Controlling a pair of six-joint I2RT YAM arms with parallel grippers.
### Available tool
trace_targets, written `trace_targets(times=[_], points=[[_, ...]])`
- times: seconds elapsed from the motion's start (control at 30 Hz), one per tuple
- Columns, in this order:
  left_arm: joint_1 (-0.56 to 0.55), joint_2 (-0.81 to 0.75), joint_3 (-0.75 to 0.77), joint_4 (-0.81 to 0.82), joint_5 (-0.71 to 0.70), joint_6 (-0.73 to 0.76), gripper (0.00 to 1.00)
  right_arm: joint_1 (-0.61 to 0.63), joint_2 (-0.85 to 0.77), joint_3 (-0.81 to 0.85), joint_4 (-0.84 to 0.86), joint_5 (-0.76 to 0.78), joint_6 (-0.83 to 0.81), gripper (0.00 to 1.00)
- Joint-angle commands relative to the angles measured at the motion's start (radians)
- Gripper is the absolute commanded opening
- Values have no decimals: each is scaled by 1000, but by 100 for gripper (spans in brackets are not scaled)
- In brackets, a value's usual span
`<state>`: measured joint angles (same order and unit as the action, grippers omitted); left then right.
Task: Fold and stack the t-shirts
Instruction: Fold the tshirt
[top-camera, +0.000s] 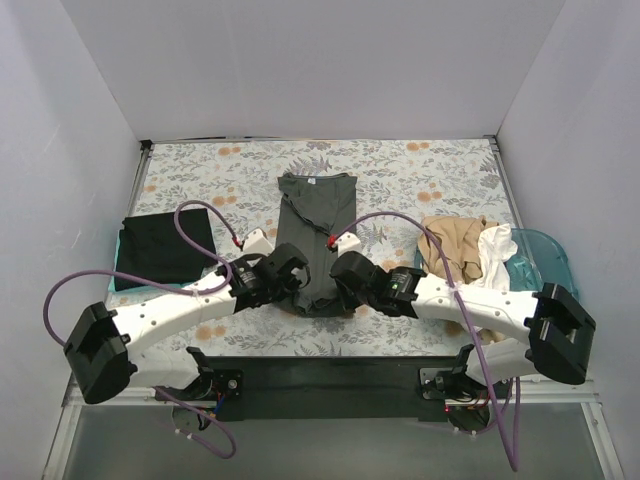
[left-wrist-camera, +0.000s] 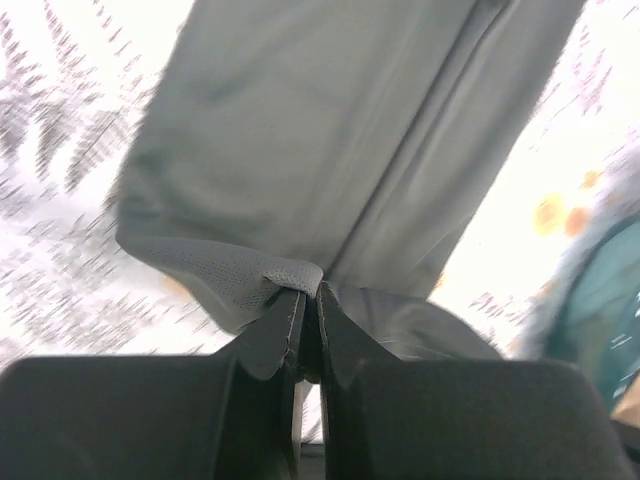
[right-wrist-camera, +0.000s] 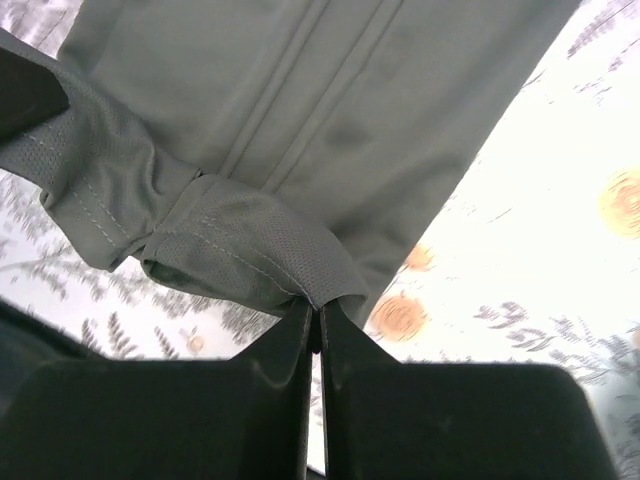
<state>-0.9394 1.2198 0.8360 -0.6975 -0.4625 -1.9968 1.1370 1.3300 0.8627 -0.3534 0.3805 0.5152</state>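
- Both arms meet at the near end of the dark grey t-shirt (top-camera: 316, 215), which lies mid-table as a narrow strip, its long axis running straight away from the bases, collar at the far end
- The left gripper (left-wrist-camera: 310, 292) has its jaws closed on the hem's left corner; the right gripper (right-wrist-camera: 316, 306) is clamped likewise on the right corner
- The rest of the shirt stretches ahead of both jaws, so the next fold likely carries the hem forward toward the collar, both arms equally near
- A black t-shirt (top-camera: 165, 250) lies folded at left; a tan t-shirt (top-camera: 452, 243) and a white t-shirt (top-camera: 496, 250) sit heaped at right in the teal tub (top-camera: 548, 262)
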Motion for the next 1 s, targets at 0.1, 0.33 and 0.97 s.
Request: trace_targets(times=[0.1,0.33,0.97], points=[[120,121,129,88,-7,58,0,-120,54,108,5,-48,-99,4],[240,213,228,112,10,116,0,-229,123,190,13,-126,-162,4],[438,432,362,203,156,274,0,-437,330,340,25,-311,-259,2]])
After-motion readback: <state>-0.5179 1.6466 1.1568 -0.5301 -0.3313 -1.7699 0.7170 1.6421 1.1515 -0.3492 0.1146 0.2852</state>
